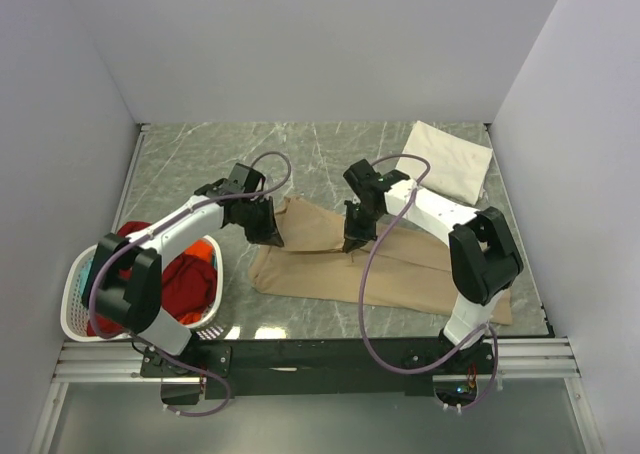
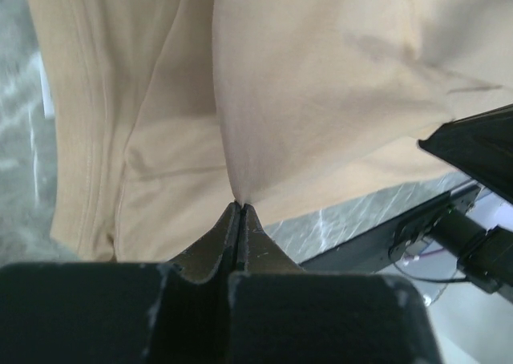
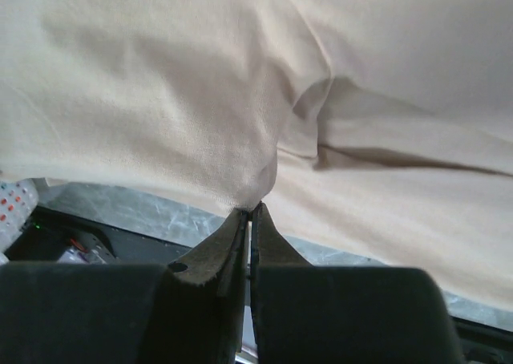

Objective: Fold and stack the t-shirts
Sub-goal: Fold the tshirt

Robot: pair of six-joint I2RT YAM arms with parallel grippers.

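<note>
A tan t-shirt [image 1: 330, 259] lies spread across the middle of the marble table. My left gripper [image 1: 272, 236] is shut on a pinch of its cloth near the shirt's left part; the left wrist view has the tan t-shirt [image 2: 321, 99] rising from the closed fingertips [image 2: 240, 206]. My right gripper [image 1: 353, 242] is shut on the cloth near the shirt's middle, and in the right wrist view the tan t-shirt [image 3: 200, 99] bunches at the tips [image 3: 251, 212]. A cream-white folded t-shirt [image 1: 447, 161] lies flat at the back right.
A white laundry basket [image 1: 75, 289] at the front left holds red [image 1: 190, 284] and orange [image 1: 205, 249] shirts. White walls close in the table [image 1: 250, 154] on three sides. A black rail [image 1: 330, 354] runs along the near edge by the arm bases.
</note>
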